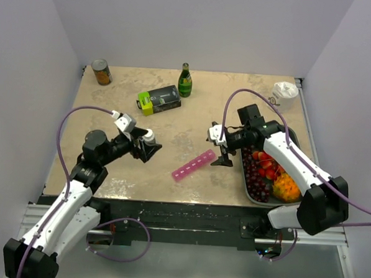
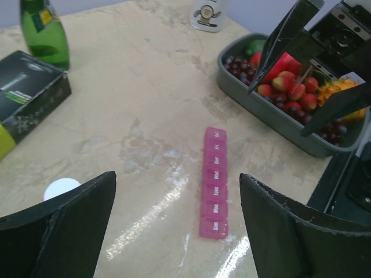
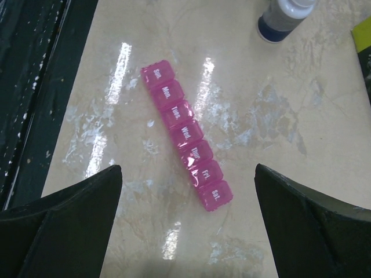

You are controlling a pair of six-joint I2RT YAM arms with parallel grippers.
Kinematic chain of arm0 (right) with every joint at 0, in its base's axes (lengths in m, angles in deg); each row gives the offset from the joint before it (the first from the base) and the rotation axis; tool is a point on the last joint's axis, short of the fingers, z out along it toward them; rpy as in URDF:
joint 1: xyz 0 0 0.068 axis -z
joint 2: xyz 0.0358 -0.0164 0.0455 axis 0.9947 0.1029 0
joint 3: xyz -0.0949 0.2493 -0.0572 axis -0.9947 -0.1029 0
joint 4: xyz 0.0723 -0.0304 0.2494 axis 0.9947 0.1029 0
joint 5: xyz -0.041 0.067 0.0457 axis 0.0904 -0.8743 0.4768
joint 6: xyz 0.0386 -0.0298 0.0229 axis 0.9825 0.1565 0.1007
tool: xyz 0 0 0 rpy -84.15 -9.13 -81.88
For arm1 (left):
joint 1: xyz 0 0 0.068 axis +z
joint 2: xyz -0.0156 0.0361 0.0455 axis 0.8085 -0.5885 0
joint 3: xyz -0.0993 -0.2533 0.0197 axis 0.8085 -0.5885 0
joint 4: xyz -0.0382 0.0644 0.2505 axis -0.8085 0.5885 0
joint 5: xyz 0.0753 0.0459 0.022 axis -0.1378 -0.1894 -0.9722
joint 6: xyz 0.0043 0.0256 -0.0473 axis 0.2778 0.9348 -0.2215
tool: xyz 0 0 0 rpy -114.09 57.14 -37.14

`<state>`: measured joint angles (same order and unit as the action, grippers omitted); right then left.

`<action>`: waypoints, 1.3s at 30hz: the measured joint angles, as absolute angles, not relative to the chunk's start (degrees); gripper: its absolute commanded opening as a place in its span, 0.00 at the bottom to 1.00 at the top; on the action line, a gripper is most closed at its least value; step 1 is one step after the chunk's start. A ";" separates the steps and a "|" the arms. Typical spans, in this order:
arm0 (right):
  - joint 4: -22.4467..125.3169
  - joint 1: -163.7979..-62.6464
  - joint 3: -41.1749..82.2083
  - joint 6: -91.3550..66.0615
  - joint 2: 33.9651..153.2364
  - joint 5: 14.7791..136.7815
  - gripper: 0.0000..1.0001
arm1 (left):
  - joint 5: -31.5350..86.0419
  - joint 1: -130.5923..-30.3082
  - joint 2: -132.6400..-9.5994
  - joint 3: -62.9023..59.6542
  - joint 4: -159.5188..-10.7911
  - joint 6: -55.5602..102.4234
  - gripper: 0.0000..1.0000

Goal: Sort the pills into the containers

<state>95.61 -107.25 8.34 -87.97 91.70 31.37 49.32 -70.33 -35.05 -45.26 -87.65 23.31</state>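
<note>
The containers are one slim pink pill-organiser strip (image 1: 194, 165) with closed day-labelled lids, lying flat near the table's front. It shows in the left wrist view (image 2: 214, 182) and the right wrist view (image 3: 184, 134). No pills are in view. My left gripper (image 1: 146, 148) (image 2: 177, 175) is open and holds nothing. It sits left of the strip, with a small white-capped bottle (image 1: 148, 136) (image 2: 60, 187) just beyond its left finger. My right gripper (image 1: 217, 147) (image 3: 188, 167) stands open above the strip's Sat. end and is empty.
A dark tray of fruit (image 1: 246, 191) (image 2: 278, 124) sits to the right of the strip. At the back are a tin can (image 1: 101, 72), a green bottle (image 1: 185, 80), a black and green box (image 1: 158, 99) and a white cup (image 1: 285, 93). The table's dark front edge (image 3: 35, 87) is close.
</note>
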 measured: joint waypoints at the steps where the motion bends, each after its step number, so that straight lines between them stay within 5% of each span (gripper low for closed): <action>1: 95.68 -107.25 7.30 -88.63 90.93 31.37 0.99 | 49.65 -71.29 -35.66 -45.26 -87.67 23.15 0.89; 14: 93.47 -106.88 1.79 -89.04 88.94 31.85 0.99 | 46.74 -81.13 -41.10 -45.24 -83.63 26.17 0.90; 39: 92.79 -104.28 6.51 -86.51 96.90 31.43 0.99 | 47.53 -83.05 -46.56 -49.06 -90.34 39.26 0.93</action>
<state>92.79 -104.28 6.51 -86.51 96.90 31.43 47.53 -83.05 -46.56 -49.06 -90.34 39.26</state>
